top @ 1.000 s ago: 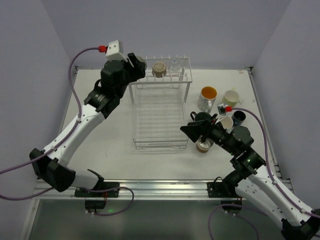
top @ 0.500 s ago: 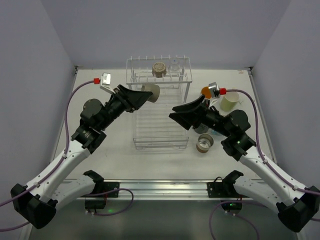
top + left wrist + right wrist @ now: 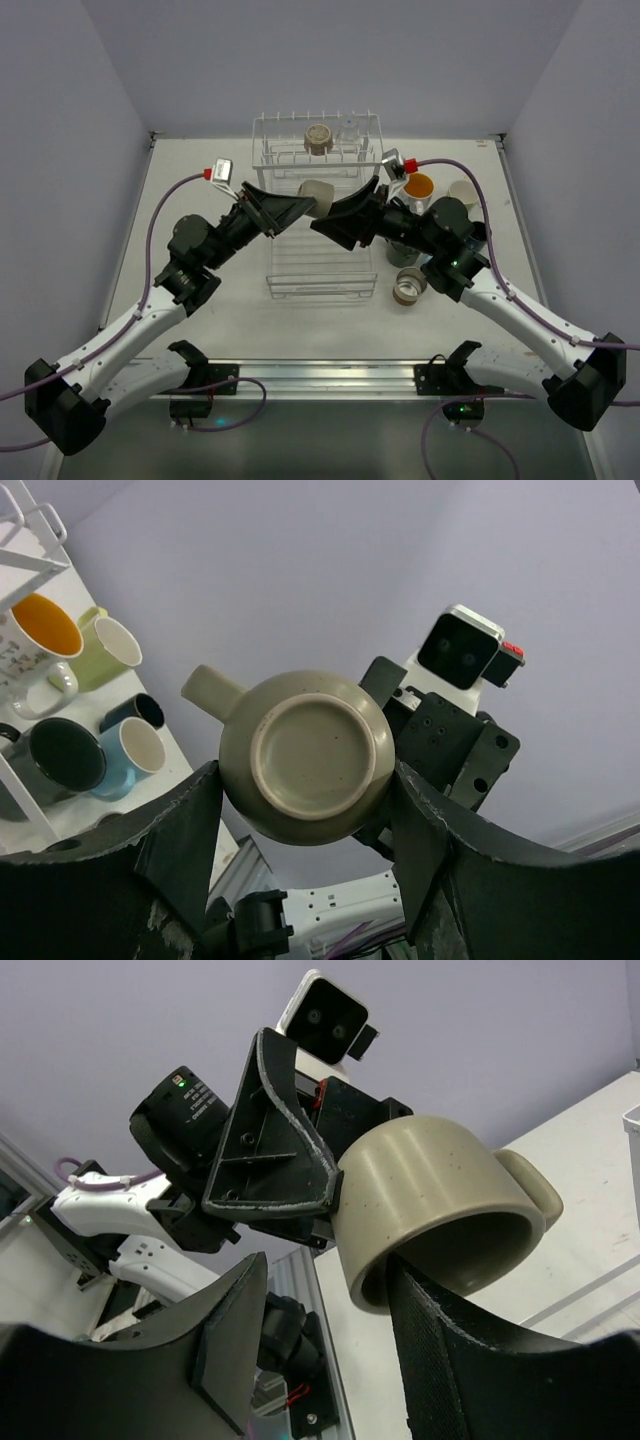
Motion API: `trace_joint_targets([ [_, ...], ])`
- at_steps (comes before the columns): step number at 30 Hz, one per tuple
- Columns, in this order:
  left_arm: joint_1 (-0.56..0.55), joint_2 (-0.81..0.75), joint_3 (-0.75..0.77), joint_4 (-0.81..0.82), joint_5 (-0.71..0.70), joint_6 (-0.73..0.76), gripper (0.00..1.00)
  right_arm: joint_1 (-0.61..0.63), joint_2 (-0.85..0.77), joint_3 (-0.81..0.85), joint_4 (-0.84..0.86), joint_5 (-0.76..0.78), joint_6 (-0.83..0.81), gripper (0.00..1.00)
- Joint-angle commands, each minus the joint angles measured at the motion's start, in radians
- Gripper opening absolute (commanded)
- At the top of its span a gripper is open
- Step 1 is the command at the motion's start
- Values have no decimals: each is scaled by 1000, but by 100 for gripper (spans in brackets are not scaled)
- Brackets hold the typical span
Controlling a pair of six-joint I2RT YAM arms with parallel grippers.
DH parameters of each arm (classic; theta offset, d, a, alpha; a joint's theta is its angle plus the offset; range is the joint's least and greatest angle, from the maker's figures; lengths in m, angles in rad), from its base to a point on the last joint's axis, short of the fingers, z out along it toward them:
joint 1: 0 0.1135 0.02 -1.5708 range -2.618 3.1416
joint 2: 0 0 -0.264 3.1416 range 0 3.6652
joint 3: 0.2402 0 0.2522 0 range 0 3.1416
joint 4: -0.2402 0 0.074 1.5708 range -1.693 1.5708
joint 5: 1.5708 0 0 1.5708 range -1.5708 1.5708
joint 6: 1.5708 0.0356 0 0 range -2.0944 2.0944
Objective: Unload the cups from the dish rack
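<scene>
Left fingers clamp the cup by its sides, in mid-air over the lower basket of the rack. Right fingers stand apart, straddling its rim, one inside. If the left lets go before the right bites, I'd expect the cup to drop onto the wires.

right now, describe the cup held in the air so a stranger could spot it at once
Find the white wire dish rack and look just above its long lower basket. There the left gripper clamps a small olive-beige cup with a stubby handle, tipped on its side. It is the only cup neither standing on the table nor sitting in the rack.
</scene>
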Motion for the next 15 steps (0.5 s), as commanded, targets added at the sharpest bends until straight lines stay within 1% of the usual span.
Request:
trace_joint_targets([
  [1,-19,-10,-18,143,13,-58,24,11,8,55,57,10,-31,53],
  [5,-39,-23,-38,156,-8,-68,24,11,26,60,71,28,-37,53],
  [7,-59,-23,-44,159,-13,-69,24,14,43,60,98,24,-26,51],
  [10,-71,-22,-58,173,-19,-80,26,26,60,48,133,20,-6,32],
  [11,-71,-29,-65,176,-23,-81,30,29,60,43,137,19,-3,27],
  [12,-70,-32,-69,179,-25,-80,35,32,60,26,144,20,-2,17],
  [13,-70,-36,-70,179,-28,-75,47,34,57,13,166,23,1,12],
  [14,-70,-45,-75,176,-34,-72,53,34,51,0,175,25,4,7],
  [15,-70,-50,-76,176,-36,-66,68,34,47,-23,180,28,12,0],
])
